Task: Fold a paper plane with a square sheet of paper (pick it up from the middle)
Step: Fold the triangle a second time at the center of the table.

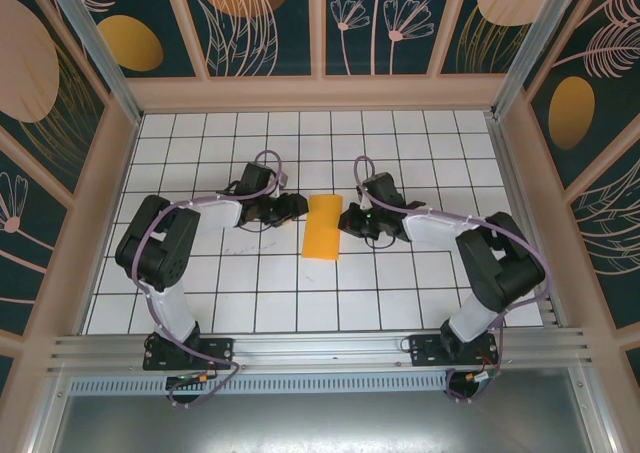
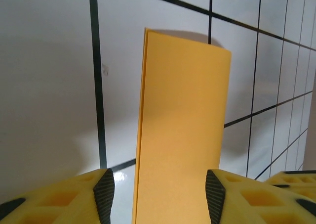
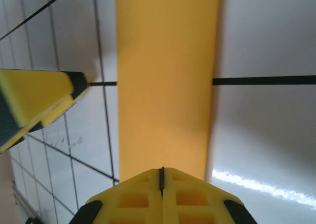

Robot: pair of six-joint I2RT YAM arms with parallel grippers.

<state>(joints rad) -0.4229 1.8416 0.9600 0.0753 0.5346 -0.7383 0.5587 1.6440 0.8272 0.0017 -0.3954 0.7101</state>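
White gridded table is bearing the half-folded square sheet of paper between both arms, right gripper pressing shut fingers on its edge, likely creasing, left gripper sitting spread just beside it.

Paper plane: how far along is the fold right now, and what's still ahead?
Done: the square sheet of paper lies folded in half, a doubled rectangle. In hand: the left hand stands open with a finger either side of it; the right hand is shut at its opposite edge, whether pinching it I cannot tell. Left: no nose corners, wings or sharp tip are creased yet, so most folds remain.
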